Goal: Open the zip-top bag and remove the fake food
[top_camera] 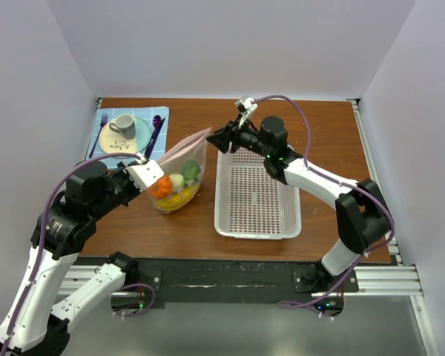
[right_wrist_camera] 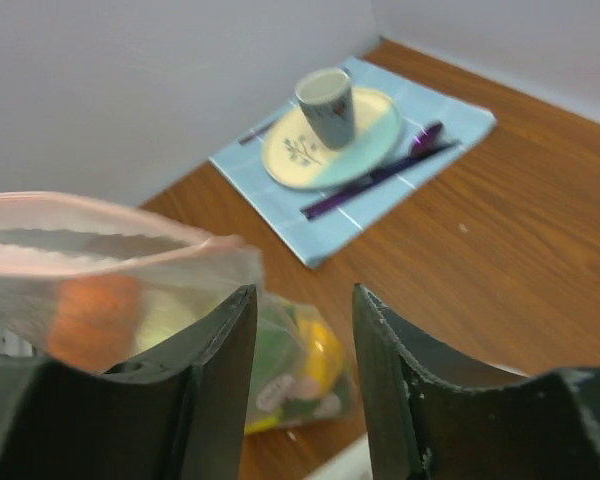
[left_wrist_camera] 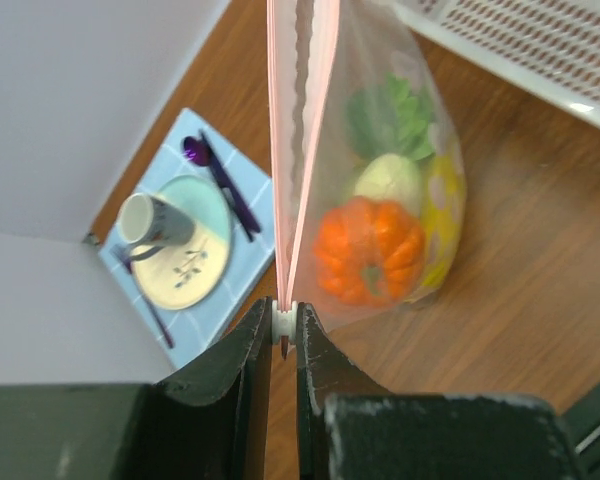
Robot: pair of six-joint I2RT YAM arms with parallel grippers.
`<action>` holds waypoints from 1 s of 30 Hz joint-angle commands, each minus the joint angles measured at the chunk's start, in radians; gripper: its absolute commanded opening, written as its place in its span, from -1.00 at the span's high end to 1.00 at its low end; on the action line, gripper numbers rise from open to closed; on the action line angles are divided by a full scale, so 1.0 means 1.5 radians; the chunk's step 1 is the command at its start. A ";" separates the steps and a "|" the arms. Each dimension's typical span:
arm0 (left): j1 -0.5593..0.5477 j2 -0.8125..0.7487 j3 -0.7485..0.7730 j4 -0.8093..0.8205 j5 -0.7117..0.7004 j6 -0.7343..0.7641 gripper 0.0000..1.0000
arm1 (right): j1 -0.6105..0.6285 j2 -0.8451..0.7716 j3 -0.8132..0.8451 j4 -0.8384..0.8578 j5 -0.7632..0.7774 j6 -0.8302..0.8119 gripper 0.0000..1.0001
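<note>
The zip-top bag (top_camera: 184, 159) hangs upright over the table, clear, with a pink zip strip (left_wrist_camera: 298, 150) along its mouth. My left gripper (left_wrist_camera: 286, 320) is shut on the white slider at one end of that strip. Inside the bag lies the fake food: an orange pumpkin (left_wrist_camera: 368, 250), a green leafy piece (left_wrist_camera: 390, 120), a pale piece (left_wrist_camera: 388, 182) and a yellow piece (left_wrist_camera: 444, 200). My right gripper (right_wrist_camera: 304, 292) is open just past the strip's other end (right_wrist_camera: 215, 245), with nothing between its fingers. In the top view it (top_camera: 219, 138) sits beside the bag's upper right corner.
A white perforated basket (top_camera: 230, 215) stands right of the bag, under the right arm. At the back left a blue placemat (top_camera: 104, 119) carries a plate (top_camera: 137, 137), a cup (top_camera: 123, 124) and a purple spoon (top_camera: 156, 130). Walls close in the table on three sides.
</note>
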 commanded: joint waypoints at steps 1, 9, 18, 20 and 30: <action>0.001 0.019 0.009 -0.016 0.112 -0.058 1.00 | -0.016 -0.106 -0.014 -0.177 0.074 -0.005 -0.06; 0.001 0.057 0.006 -0.013 0.183 -0.086 1.00 | 0.092 -0.246 0.024 -0.289 0.102 -0.077 0.10; 0.002 0.058 0.037 -0.029 0.206 -0.091 1.00 | 0.123 -0.164 0.125 -0.334 0.095 -0.079 0.33; 0.001 0.057 0.040 -0.032 0.205 -0.090 1.00 | 0.127 -0.148 0.133 -0.343 0.099 -0.085 0.34; 0.001 0.063 0.063 -0.029 0.219 -0.087 1.00 | 0.149 -0.120 0.162 -0.383 0.113 -0.111 0.36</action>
